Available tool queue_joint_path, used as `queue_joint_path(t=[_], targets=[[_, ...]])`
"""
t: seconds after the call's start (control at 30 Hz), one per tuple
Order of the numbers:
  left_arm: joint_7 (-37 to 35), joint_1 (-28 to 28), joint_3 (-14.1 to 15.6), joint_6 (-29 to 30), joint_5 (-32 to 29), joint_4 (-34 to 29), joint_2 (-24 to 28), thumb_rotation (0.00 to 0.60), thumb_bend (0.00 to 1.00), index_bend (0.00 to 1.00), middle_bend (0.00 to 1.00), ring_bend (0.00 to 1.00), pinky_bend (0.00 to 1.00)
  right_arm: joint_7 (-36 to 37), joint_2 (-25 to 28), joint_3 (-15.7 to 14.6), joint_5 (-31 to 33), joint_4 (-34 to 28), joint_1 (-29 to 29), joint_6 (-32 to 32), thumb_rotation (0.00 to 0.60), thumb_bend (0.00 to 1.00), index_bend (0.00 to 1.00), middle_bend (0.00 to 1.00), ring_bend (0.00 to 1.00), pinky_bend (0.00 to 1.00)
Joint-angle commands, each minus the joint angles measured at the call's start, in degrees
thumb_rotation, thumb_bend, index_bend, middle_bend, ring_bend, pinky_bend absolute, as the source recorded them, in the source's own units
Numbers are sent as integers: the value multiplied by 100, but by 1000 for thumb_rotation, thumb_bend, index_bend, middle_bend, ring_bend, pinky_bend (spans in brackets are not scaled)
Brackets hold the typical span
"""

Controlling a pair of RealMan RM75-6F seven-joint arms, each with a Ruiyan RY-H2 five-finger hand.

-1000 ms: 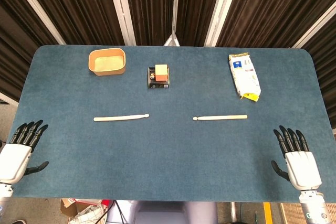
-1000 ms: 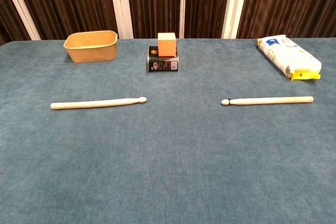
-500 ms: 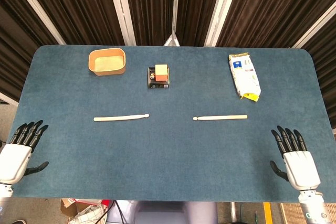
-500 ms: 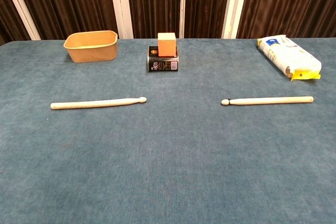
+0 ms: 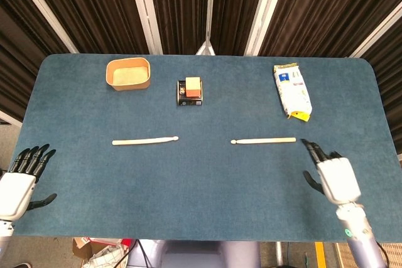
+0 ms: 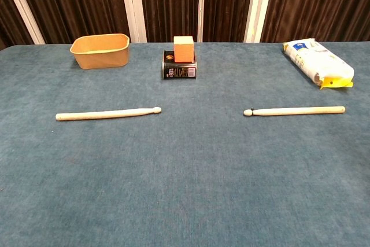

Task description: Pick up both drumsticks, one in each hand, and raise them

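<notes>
Two drumsticks laid flat on the blue table [image 5: 207, 205], end to end in one line with beaded tips facing each other across a gap; landmark taken as the black tin [image 5: 189, 93] with an orange block [image 5: 193, 85] on top, at the far middle. Left drumstick [image 5: 145, 140] nearer than the tin and off to its left; right drumstick [image 5: 263, 140] nearer than the tin and off to its right. Layout judged deliberate: one stick per side, butt ends outward, each within reach of its own arm. Left hand [image 5: 19, 180] at the near left edge, well apart from the tin and from its stick, fingers spread and straight, holding nothing, touching nothing visible. Right hand [image 5: 333, 177] at the near right, fingers partly closed and bunched together, empty; fingertips [image 5: 309, 147] close to the butt end of the right drumstick but not seen touching it. Neither hand visible in the chest view. Both sticks on the cloth, not lifted; task judged at the reaching stage on the right side, not begun on the left. Also present: tan bowl [image 5: 128, 73] left of the tin, white packet [image 5: 292, 90] well to its right, neither involved.
</notes>
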Motion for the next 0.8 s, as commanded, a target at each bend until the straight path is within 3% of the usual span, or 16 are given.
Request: queue_joint_path(t=[0.03, 0.27, 0.8], targets=[[8, 5, 3, 8, 2, 11, -4, 600, 51, 0, 0, 0, 0, -536, -158, 249, 344, 42, 463, -661, 600, 319, 328, 405, 801, 624], [-3, 10, 6, 8, -3, 8, 20, 600, 51, 0, 0, 0, 0, -1353, -440, 487, 1386, 260, 1017, -1733, 600, 319, 384, 425, 827, 624], [107, -9, -6, -23, -13, -1, -13, 600, 51, 0, 0, 0, 0, -1887, -1441, 611, 2361, 1362, 1677, -2272, 600, 319, 384, 425, 827, 624]])
